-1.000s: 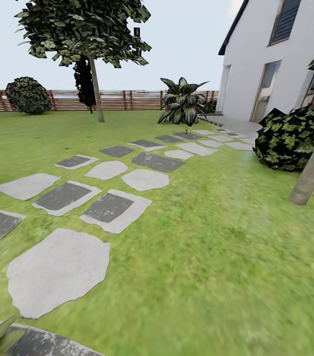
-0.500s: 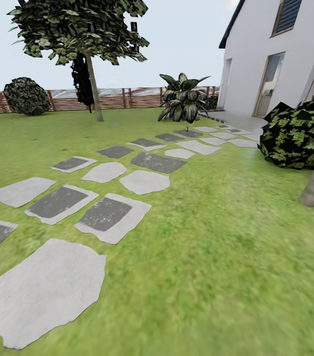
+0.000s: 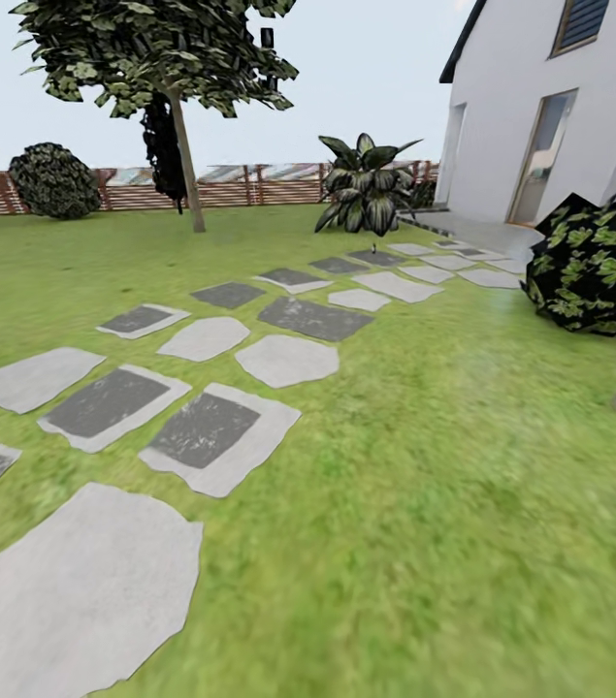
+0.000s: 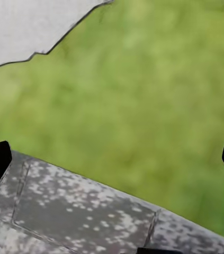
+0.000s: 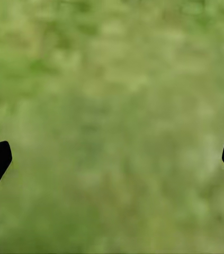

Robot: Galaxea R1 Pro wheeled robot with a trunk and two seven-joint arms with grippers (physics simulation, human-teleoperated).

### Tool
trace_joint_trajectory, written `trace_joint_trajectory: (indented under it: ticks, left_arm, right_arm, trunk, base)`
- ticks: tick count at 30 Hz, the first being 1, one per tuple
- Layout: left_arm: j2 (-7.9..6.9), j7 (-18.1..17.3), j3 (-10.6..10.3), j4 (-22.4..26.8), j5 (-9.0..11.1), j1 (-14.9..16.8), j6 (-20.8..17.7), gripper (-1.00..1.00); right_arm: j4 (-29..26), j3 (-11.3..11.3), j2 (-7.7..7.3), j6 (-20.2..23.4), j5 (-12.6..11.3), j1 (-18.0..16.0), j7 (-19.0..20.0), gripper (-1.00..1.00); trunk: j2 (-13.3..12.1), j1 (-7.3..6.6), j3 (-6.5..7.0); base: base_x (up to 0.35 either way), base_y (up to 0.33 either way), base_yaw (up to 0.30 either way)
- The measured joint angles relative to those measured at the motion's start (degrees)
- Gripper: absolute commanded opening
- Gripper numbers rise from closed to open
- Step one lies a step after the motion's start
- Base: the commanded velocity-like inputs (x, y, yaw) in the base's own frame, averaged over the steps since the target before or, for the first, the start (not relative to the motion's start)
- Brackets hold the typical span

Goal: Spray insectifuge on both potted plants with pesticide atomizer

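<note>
Stepping stones (image 3: 206,431) left, house (image 3: 550,107) right.

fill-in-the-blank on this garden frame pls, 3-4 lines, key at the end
1. The stepping stones run across the lawn toward the white ____.
2. The fence behind the lawn is made of ____.
3. The left gripper hangs with its fingertips wide ____.
4. The right gripper hangs over bare ____.

Missing words: house; wood; apart; grass

Green lawn (image 3: 463,465) crossed by grey stepping stones (image 3: 206,431), backed by slatted wooden fence (image 3: 249,186), white house (image 3: 540,107) at right.
</note>
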State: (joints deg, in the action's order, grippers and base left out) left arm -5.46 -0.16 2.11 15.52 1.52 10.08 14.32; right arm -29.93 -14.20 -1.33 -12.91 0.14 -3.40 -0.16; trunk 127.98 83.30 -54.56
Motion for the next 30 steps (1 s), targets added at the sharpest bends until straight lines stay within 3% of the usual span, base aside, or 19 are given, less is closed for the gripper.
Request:
trace_joint_trajectory:
  ticks: [30]
  left_arm:
    - [0.09,0.0,0.0,0.0,0.0,0.0,0.0,1.00]
  right_arm:
    - [0.0,0.0,0.00,0.0,0.1,0.0,-0.1,1.00]
  trunk:
    - [0.0,0.00,-0.14]
  base:
    - [0.336,0.000,0.000]
